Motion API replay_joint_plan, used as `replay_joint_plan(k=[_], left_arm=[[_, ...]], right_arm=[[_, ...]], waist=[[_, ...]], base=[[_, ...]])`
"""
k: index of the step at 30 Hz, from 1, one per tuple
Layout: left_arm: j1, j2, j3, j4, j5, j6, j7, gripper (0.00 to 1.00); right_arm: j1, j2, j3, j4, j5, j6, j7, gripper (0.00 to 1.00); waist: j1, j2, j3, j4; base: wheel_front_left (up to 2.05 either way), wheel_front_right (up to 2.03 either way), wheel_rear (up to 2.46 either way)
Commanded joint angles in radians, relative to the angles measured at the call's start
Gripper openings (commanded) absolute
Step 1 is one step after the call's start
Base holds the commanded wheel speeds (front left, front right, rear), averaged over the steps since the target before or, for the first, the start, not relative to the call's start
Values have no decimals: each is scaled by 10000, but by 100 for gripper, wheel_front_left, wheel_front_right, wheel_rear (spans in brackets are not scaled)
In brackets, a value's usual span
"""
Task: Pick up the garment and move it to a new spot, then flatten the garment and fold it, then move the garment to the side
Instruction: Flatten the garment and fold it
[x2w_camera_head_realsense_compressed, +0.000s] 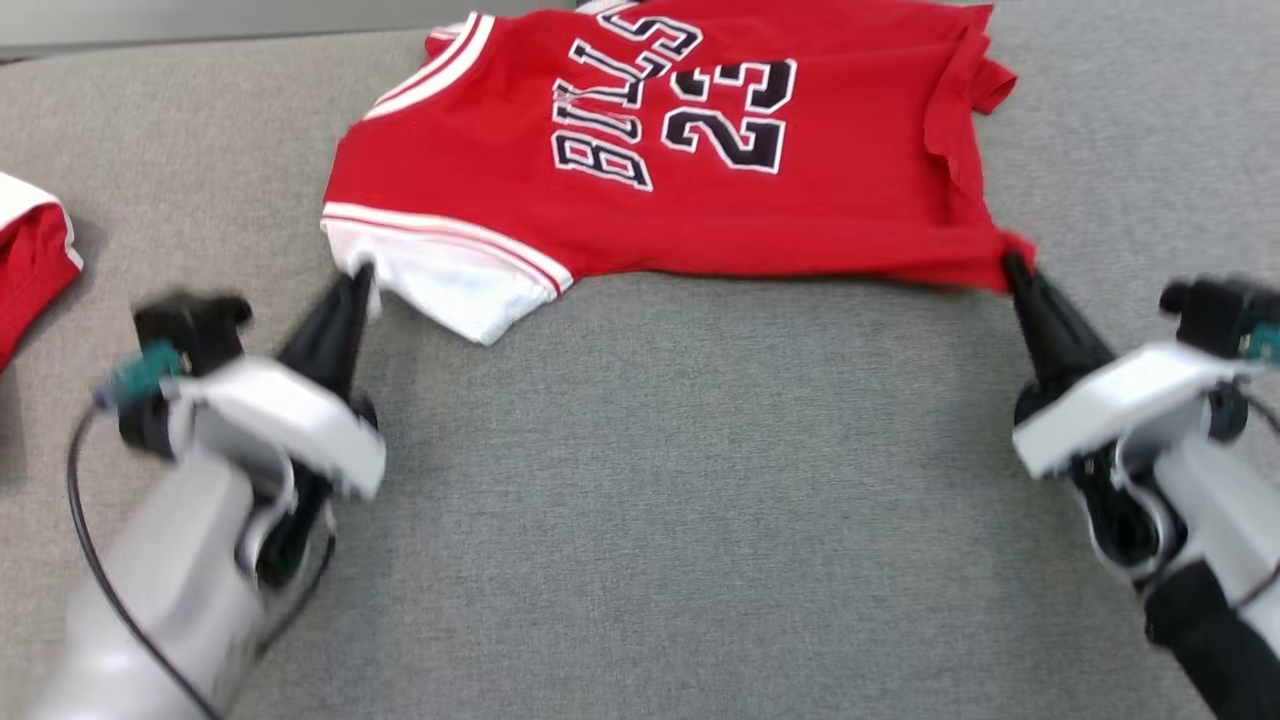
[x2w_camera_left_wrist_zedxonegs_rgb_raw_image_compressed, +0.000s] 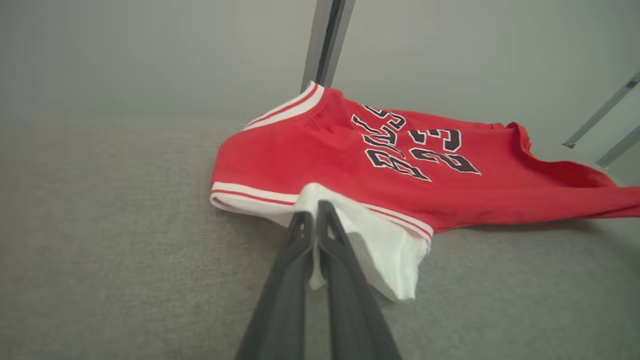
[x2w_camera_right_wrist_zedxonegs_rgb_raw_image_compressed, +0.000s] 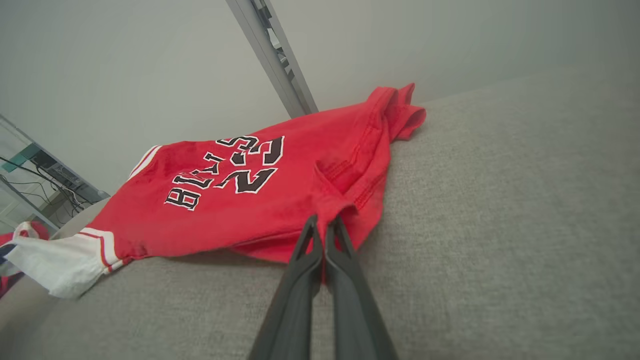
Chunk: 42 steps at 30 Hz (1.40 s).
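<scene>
The garment is a red basketball jersey with black lettering, the number 23 and white trim, lying on the grey fabric surface at the top middle of the head view. My left gripper is shut on its white near-left corner. My right gripper is shut on the red near-right corner. The near edge stretches between the two grippers. In both wrist views the dark fingers pinch cloth between them.
Another red and white piece of cloth lies at the left edge of the surface. A wall with a metal post rises behind the jersey. Bare grey fabric lies between my arms.
</scene>
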<state>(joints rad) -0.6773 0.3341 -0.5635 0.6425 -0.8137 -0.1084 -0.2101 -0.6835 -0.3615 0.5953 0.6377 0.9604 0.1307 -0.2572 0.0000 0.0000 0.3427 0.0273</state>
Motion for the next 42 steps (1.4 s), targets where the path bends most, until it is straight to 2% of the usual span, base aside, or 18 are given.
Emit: replay_joint_plan(k=[1,4,11,12,13,16,17,20,25,32,38,42], left_arm=[[422,185,-10,-410,-25,198,65,0],[2076,837,-4,-2100,-150,916,442,0],[5607,2272,336,-6907,-690,2998,1446,0],[6402,2714,501,-8068,-830,3560,1752,0],[6728,3043,564,-8602,-771,3830,1935,0],[7259,3418,700,-9617,-872,4289,2236,0],[7758,3864,738,-10463,-897,4629,2585,0],[8293,4233,714,-11470,-1044,4995,3034,0],[9046,4591,632,-12516,-1227,5417,3410,0],[9471,4808,548,-13054,-1351,5550,3584,0],[8781,4883,672,-12919,-1318,5107,3654,0],[7960,4830,833,-12606,-1464,4574,3750,0]], right_arm=[[376,-181,16,-272,-8,3,-83,0],[1595,-346,-85,-1080,-204,2,-113,0],[3919,-662,-707,-2472,-923,2,-114,0],[4404,-815,-814,-2671,-1095,2,-69,0],[4632,-876,-881,-2791,-1139,2,-1,0],[5002,-906,-1040,-3019,-999,2,206,0],[5377,-1137,-1226,-3182,-1129,2,411,0],[6010,-1119,-1576,-3466,-1037,2,766,0],[7136,-1105,-2364,-4060,-1113,2,1506,0],[8088,-701,-3520,-4955,-1698,2,2522,0],[8176,-58,-4225,-5911,-2168,2,3896,0],[7642,570,-4862,-6494,-2148,2,4789,0]], waist=[[0,0,-197,-152],[0,0,-511,-316],[0,0,-1127,-371],[0,0,-1300,-308],[0,0,-1347,-280],[0,0,-1489,-243],[0,0,-1623,-192],[0,0,-1750,-117],[0,0,-1814,6],[0,0,-1772,-35],[0,0,-1527,-226],[0,0,-1173,-410]], base=[[0,0,0],[0,0,0],[0,0,0],[0,0,0],[0,0,0],[0,0,0],[0,0,0],[0,0,0],[0,0,0],[0,0,0],[0,0,0],[0,0,0]])
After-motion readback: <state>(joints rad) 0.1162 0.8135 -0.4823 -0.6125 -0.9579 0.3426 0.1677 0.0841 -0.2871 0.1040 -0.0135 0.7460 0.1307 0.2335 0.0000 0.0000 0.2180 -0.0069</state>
